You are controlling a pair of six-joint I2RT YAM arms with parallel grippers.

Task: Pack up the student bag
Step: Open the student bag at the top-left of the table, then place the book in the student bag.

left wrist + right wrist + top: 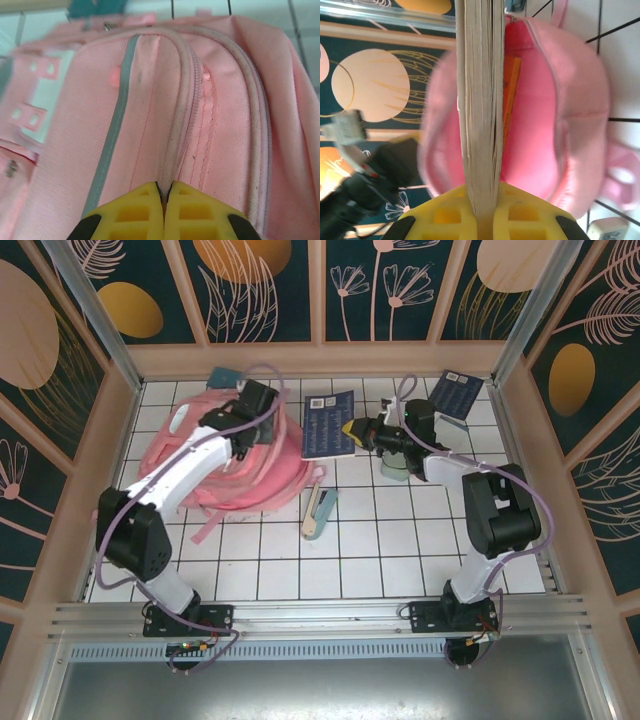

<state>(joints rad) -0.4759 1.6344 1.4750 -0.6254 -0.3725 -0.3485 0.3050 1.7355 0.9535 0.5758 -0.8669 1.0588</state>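
Tiled tabletop [400, 540] is occupied far-left by the student bag [270, 475], judged soft and limp, its zip seam [187, 115] pinched by the left fingers [135, 210] as the best hold, a book [479, 100] clamped in the right fingers [445, 210]

- student bag [265, 480]: pink all over, with a grey strip and pink stitching;
- left gripper [163, 197] and right gripper [481, 200]: yellow, black at the outer edges;
- book [479, 100]: cream page edges;
- booklet [328, 425]: dark blue, rows of pale marks;
- table [380, 540]: white tiles, dark grid lines;
- walls [270, 290]: dark teal, orange discs, pale leaf outlines.
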